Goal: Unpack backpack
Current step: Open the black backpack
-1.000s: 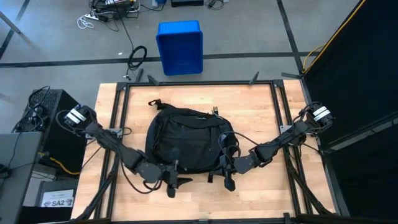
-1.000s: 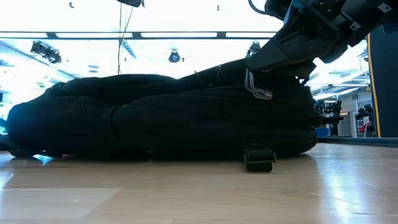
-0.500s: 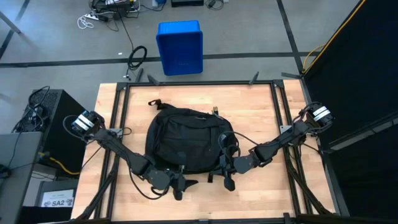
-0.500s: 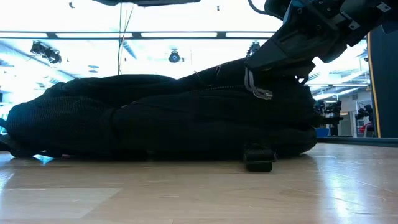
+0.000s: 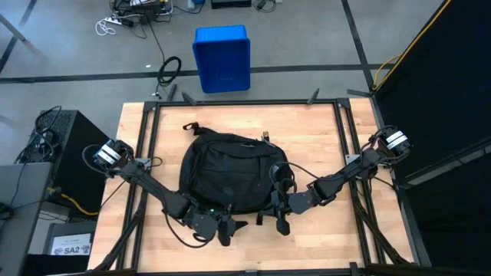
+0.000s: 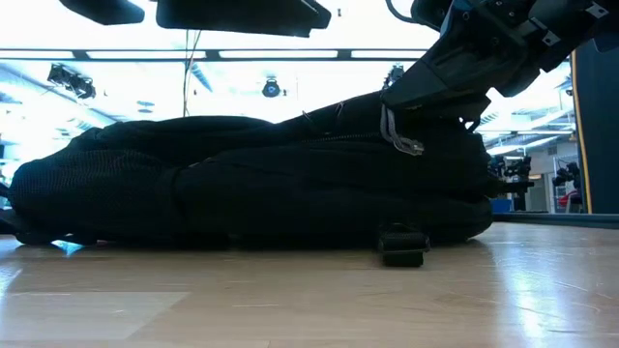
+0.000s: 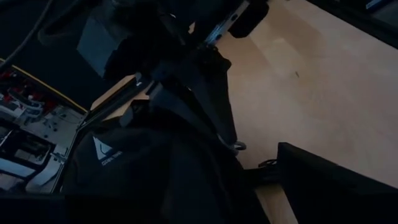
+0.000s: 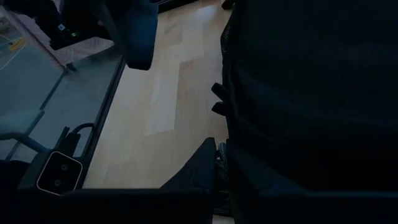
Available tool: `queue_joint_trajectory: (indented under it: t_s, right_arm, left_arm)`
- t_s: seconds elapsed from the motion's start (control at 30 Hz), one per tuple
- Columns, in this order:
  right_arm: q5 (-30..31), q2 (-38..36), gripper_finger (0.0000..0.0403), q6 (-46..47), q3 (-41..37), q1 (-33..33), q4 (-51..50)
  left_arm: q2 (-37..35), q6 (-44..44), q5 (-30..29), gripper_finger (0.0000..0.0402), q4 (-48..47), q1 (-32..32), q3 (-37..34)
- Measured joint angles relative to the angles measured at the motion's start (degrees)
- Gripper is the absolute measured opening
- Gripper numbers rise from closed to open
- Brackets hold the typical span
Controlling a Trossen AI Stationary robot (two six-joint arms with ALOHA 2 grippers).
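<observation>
The backpack (image 5: 230, 175) lies mid-table. Your right gripper (image 5: 281, 205) is pinched shut at its near edge; hold that steady. Left gripper (image 5: 228, 228) spread, empty: bring it squarely onto the zip.

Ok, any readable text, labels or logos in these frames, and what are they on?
"SA2": on a white label on the floor left of the table.
Small print under the pale triangular logo on the backpack: too blurred to read.
Nothing else legible.
</observation>
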Motion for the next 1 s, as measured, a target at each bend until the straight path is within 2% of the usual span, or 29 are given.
queue_joint_trajectory:
  t_s: [1.0]
  right_arm:
    - [-0.4, 0.0, 0.0002, 0.5, 0.0, -0.1, 0.0]
  left_arm:
    - [1.2, 0.0, -0.6, 0.0265, -0.2, 2.4, 0.0]
